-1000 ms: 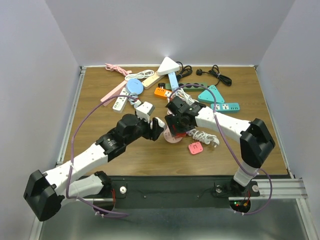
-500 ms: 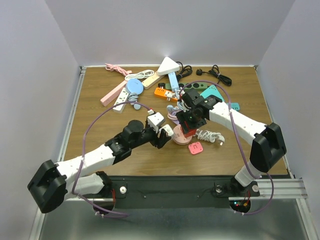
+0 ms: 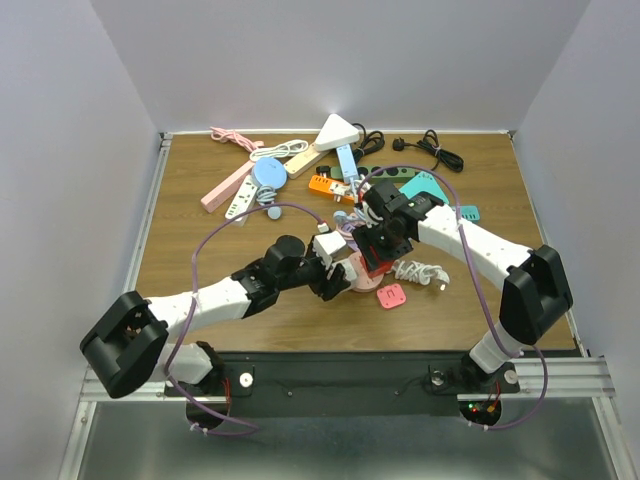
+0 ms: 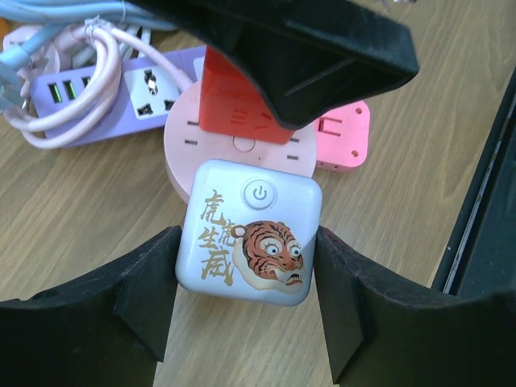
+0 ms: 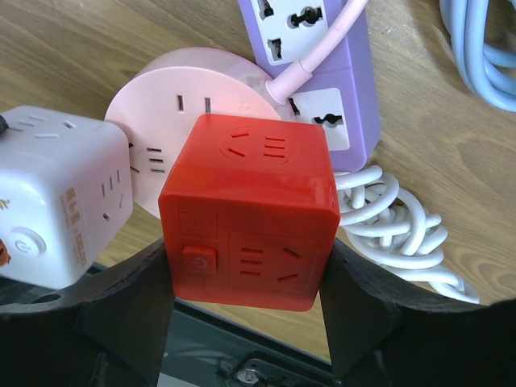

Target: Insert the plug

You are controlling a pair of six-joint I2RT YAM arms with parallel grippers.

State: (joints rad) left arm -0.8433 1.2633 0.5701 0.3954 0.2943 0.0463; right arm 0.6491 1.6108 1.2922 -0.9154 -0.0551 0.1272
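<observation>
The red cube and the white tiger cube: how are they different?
The red cube socket is plain red with a square button on its side. The white cube socket carries a tiger picture and a round power button. The right gripper clamps the red one, the left gripper the white one. Both are cube-shaped adapters with socket slots, held close to the round pink power strip.

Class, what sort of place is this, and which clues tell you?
Probably a robotics test cell: a wooden table boxed in by plain white walls, two bolted-on arms, heaped power strips.
</observation>
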